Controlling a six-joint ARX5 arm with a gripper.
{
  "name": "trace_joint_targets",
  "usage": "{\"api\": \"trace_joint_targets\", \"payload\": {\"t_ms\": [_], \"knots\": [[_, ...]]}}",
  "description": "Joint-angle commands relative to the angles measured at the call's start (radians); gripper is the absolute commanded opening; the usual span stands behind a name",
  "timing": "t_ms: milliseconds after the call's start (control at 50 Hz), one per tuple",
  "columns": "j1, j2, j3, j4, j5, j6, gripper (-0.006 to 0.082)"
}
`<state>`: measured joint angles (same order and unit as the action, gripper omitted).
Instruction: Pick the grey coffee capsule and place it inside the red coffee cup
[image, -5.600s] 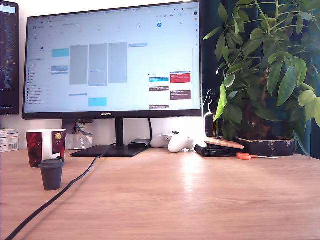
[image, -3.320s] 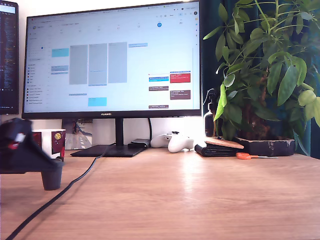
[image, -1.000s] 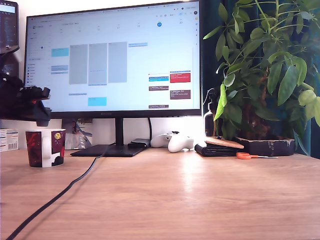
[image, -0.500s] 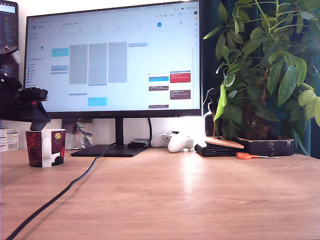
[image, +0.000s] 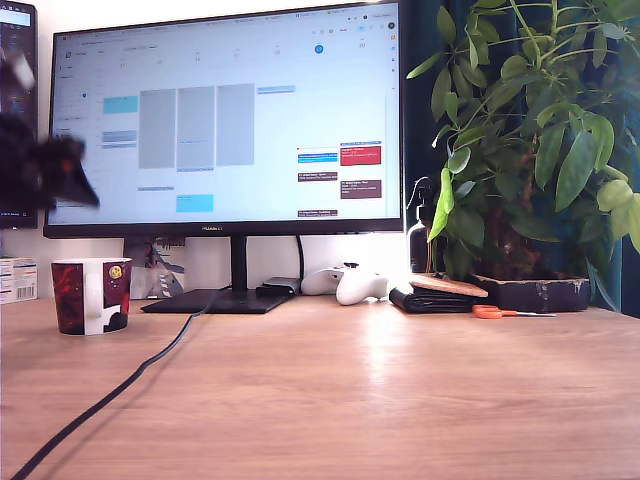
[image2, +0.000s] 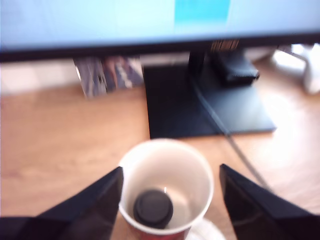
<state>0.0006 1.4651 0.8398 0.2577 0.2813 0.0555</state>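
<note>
Item 1: grey coffee capsule (image2: 153, 208), resting inside the red coffee cup (image2: 165, 187), flat end up, on the cup floor toward the near wall. Item 2: gripper (image2: 169, 200), fingers apart and empty, 1 on each side of the cup rim in the wrist view; motion-blurred, well above the cup (image: 91, 296) in the exterior view. Key relation: capsule lies directly below and between the fingers, axis upright. Judgement: placement appears complete; only a clear retreat upward remains
</note>
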Motion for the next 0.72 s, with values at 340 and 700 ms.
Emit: {"api": "trace_joint_targets", "payload": {"t_ms": [340, 700], "knots": [[-0.001, -0.320, 0.012, -0.309, -0.001, -0.047, -0.0019], [-0.001, -0.500, 0.012, -0.497, -0.002, -0.056, -0.0019]]}}
